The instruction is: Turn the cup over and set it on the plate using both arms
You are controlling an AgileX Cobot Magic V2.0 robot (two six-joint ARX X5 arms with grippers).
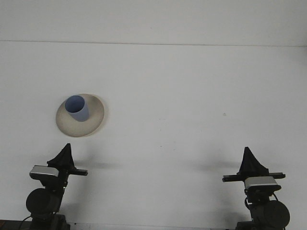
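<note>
Both grippers, left gripper (64,152) and right gripper (250,156), hang low near the table's front edge, well apart from everything; both are closed and empty. One pale-blue plastic cup (77,108) stands mouth-up on the round cream plate (96,117), so the task looks complete and nothing further seems called for beyond parking the arms.

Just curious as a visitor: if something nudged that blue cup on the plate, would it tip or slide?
The blue cup stands mouth-up and looks taller than wide, so it might tip. The plate looks smooth and dished, so it would likely slide first.
</note>
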